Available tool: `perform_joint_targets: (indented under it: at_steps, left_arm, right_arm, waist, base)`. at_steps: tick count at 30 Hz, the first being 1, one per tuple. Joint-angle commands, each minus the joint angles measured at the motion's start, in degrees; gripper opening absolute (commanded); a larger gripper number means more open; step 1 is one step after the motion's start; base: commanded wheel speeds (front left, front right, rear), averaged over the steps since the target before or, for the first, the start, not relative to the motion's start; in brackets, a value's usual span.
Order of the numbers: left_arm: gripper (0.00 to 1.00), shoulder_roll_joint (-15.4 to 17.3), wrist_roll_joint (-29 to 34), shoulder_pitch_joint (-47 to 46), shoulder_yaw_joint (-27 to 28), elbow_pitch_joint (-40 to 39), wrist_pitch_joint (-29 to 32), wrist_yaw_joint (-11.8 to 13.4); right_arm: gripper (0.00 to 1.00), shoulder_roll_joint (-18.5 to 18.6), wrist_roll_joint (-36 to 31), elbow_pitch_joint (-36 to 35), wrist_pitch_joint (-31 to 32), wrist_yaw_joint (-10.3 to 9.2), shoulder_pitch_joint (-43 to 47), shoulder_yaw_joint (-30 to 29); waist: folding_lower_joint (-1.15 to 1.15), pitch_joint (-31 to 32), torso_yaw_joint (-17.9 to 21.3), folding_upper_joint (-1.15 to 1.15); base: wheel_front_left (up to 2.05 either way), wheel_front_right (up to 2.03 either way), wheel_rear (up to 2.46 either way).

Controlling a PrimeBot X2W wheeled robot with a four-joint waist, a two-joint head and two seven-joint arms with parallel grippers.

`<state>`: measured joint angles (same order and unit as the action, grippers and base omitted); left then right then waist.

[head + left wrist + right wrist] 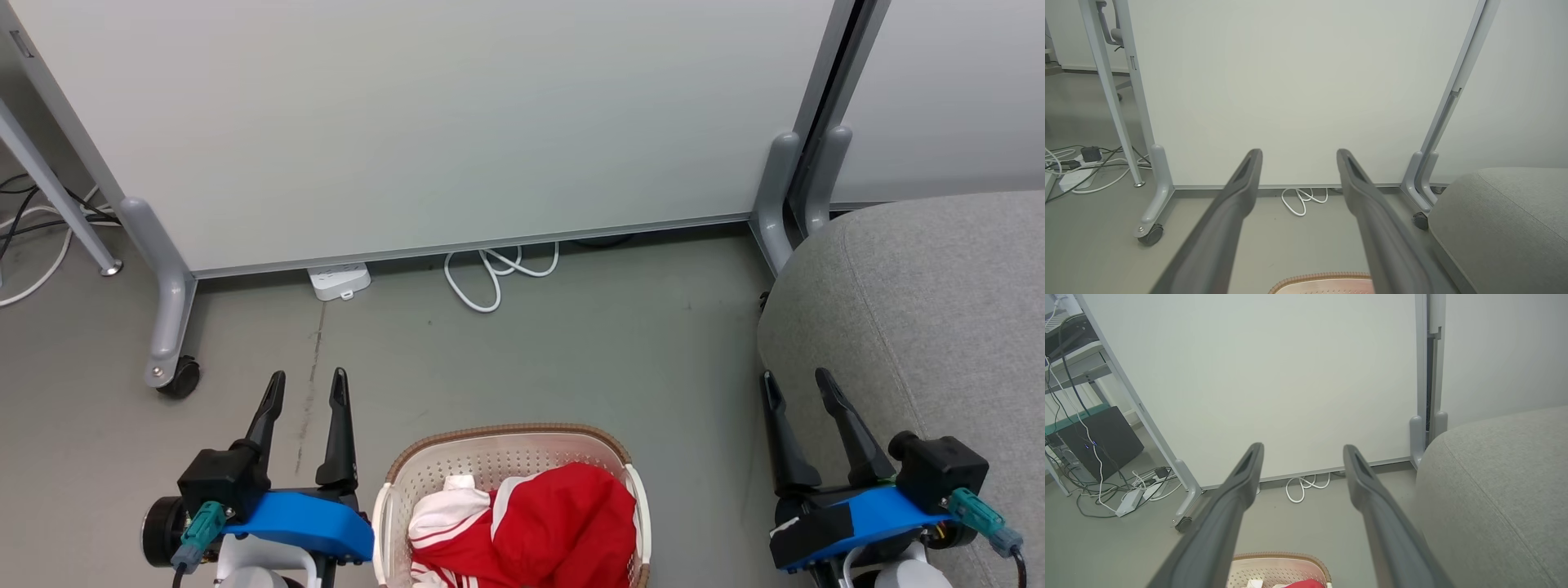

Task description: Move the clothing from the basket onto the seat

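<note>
The left end effector (309, 376) was wide, its two dark fingers apart and holding nothing, above the grey floor (571, 343) just to the left of the basket (506, 430). The right end effector (793, 376) was wide too and held nothing, to the right of the basket, at the near edge of the seat (922, 310). Between the two arms the basket stood on the floor, cut by the lower edge of the head view. The clothing (555, 514) lay inside it, a red heap with a white part and red-white stripes on its left side. The seat was on the right, near the basket but apart from it. Behind, a pale partition panel (449, 122) stood on grey feet, and a white cable (490, 282) and a white power strip (339, 282) lay on the floor at its lower edge
</note>
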<state>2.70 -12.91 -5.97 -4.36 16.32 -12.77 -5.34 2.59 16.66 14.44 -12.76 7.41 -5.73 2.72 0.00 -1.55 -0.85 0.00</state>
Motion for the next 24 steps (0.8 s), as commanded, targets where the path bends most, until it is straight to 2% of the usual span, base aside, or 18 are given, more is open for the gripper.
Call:
perform_joint_targets:
  at_steps: [1, 20, 24]
  left_arm:
    - [1.00, 0.27, 1.16, -0.82, -0.16, -0.04, -0.53, -0.11]
    - [1.00, 0.27, 8.61, -1.04, -1.08, 1.26, -2.49, -0.24]
    - [1.00, 0.27, 8.64, -1.02, -0.94, 1.46, -2.51, -0.26]
  right_arm:
    - [1.00, 0.41, -1.15, 0.02, -0.53, 0.12, -0.85, 0.05]
    - [1.00, 0.45, -8.88, 1.21, -2.53, 0.10, -1.08, 0.58]
    - [1.00, 0.45, -8.89, 1.50, -2.55, 0.09, -1.05, 0.46]
  waist:
    - [0.00, -0.01, -0.03, 0.00]
    - [0.00, -0.40, -0.32, 0.00]
    - [0.00, -0.48, -0.34, 0.00]
  base:
    - [0.00, 0.00, 0.00]
    - [0.00, 0.00, 0.00]
    - [0.00, 0.00, 0.00]
